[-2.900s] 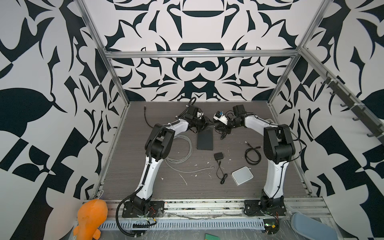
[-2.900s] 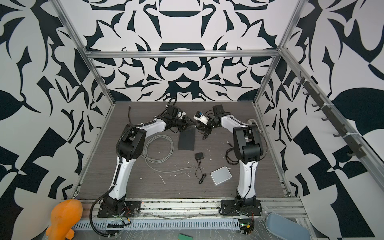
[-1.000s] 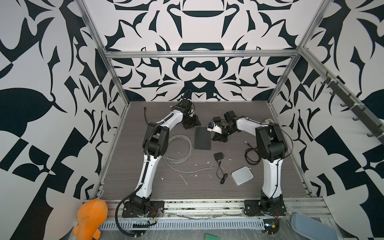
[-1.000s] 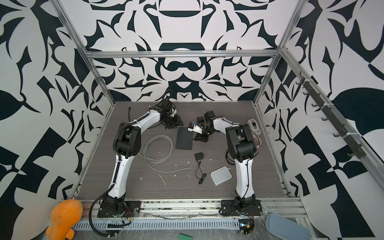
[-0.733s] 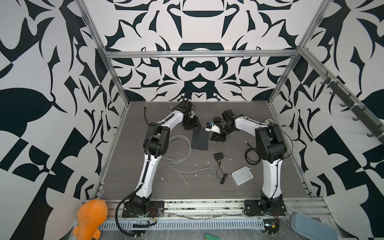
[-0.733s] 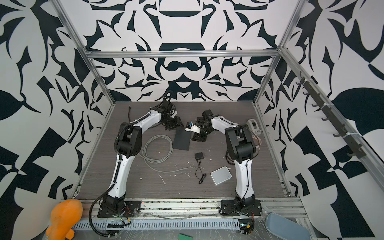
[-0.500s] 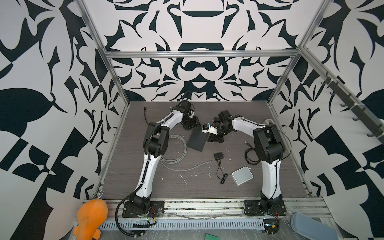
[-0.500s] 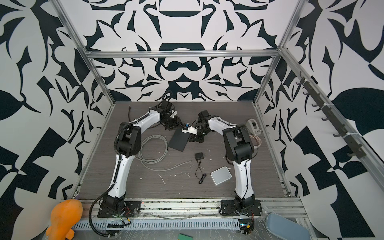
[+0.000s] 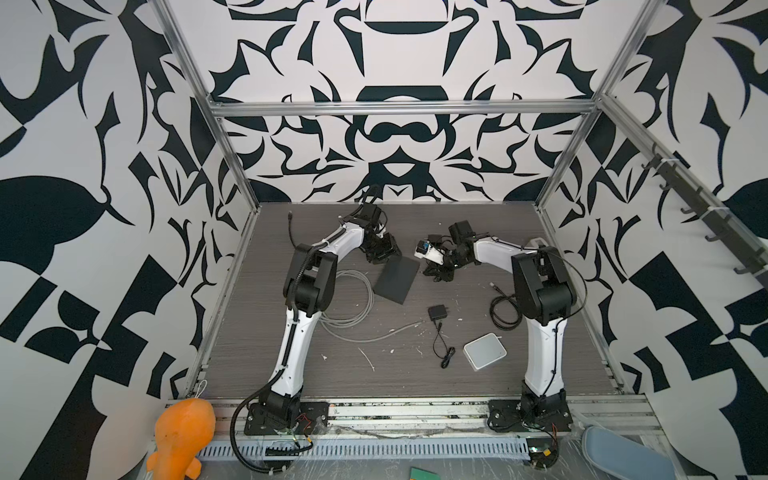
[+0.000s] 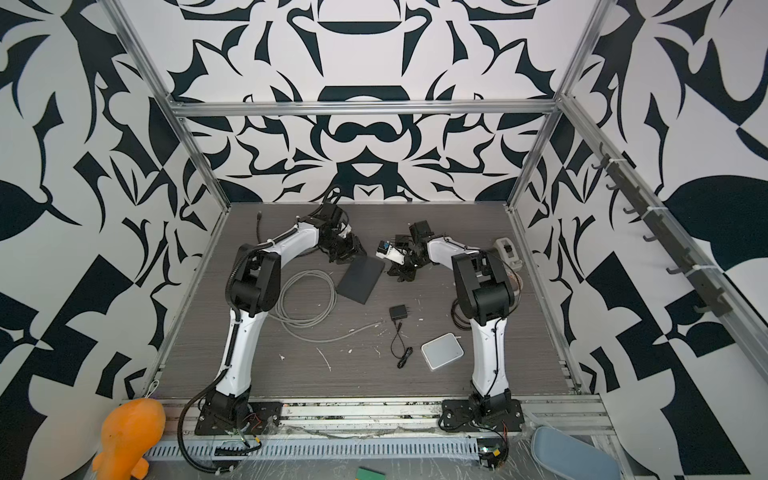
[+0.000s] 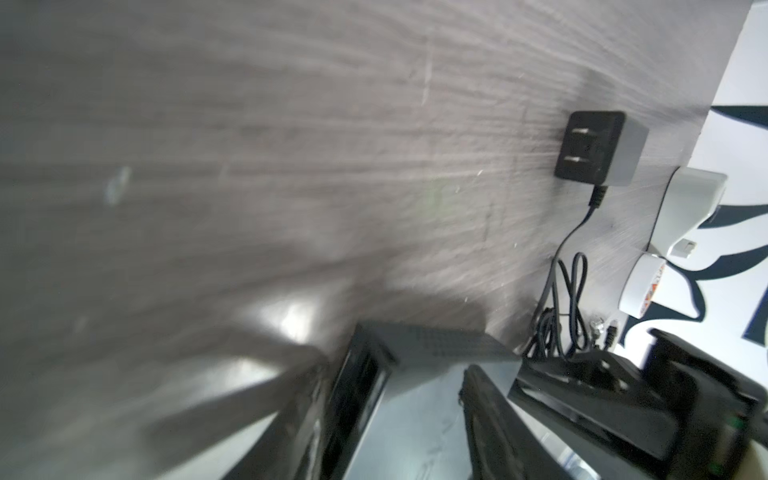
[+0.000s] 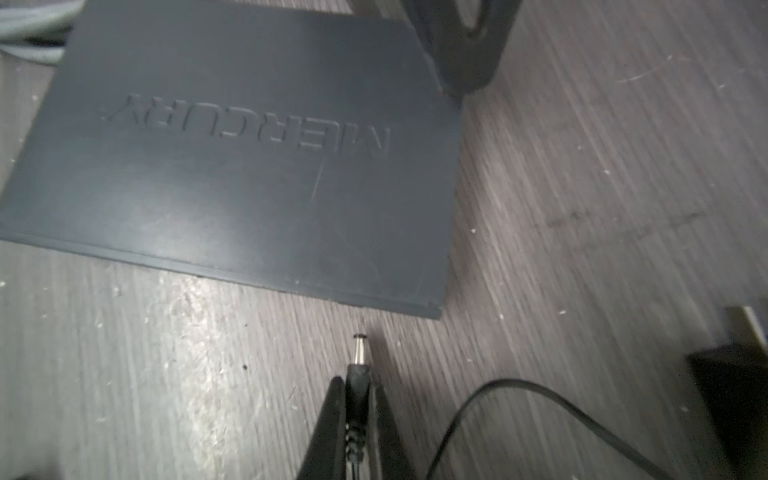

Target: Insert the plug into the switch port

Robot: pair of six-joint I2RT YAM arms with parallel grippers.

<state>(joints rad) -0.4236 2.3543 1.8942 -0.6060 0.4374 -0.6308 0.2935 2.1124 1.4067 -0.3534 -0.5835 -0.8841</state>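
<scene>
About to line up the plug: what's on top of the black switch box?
Top of the black switch box is bare, only embossed lettering. One finger of the left gripper covers a corner; what lies beneath it is hidden.

The plug (image 12: pixel 358 361) is a small black barrel connector with a bare metal tip. It is pinched by its body in the right end effector (image 12: pixel 359 388), and its thin cable (image 12: pixel 519 384) trails behind. The tip points at the near edge of the switch (image 12: pixel 249 166), close to a corner, with a strip of bench (image 12: pixel 582 166) between them. The switch is a flat, matte dark-grey box embossed MERCURY. In both top views the switch (image 9: pixel 397 279) (image 10: pixel 360 279) lies skewed to the bench's edges. Its port cannot be made out.
</scene>
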